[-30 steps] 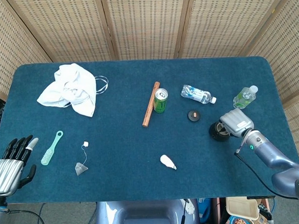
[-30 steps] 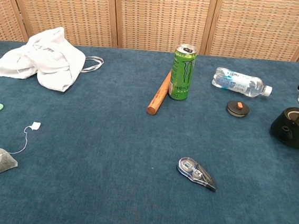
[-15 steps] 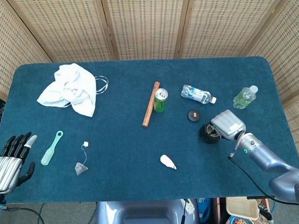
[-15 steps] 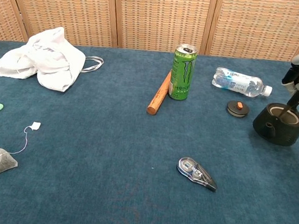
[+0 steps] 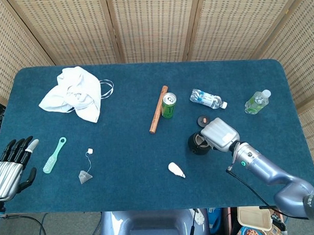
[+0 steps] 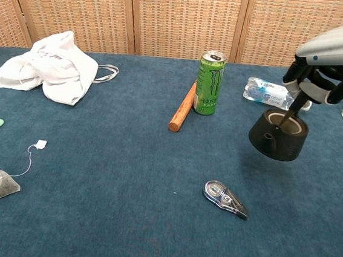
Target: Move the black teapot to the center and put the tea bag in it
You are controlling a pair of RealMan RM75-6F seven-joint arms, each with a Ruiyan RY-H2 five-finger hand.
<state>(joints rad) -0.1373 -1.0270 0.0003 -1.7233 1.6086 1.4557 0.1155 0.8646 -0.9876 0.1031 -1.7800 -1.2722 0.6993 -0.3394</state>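
The right hand [image 6: 322, 82] is gripping the black teapot [image 6: 277, 135] above the tabletop [image 6: 126, 160]; the left hand [image 5: 9, 166] is resting open, fingers apart.

The teapot [image 6: 277, 135] is held off the table [image 6: 120, 221] by the right hand [image 6: 322, 79], right of the can [image 6: 209, 83] and the wooden stick [image 6: 183, 107] — the stick is lying flat beside the can's left. Behind the teapot a bottle [image 6: 272, 93] is laid on its side. The correction-tape dispenser [image 6: 226, 198] is placed in front, nearer the table's edge. Far left, the tea bag [image 6: 0, 185] is set before the cloth [image 6: 50, 65], the brush [image 5: 54, 155] to its left, and the left hand [image 5: 10, 168] is kept at the table's near-left corner.
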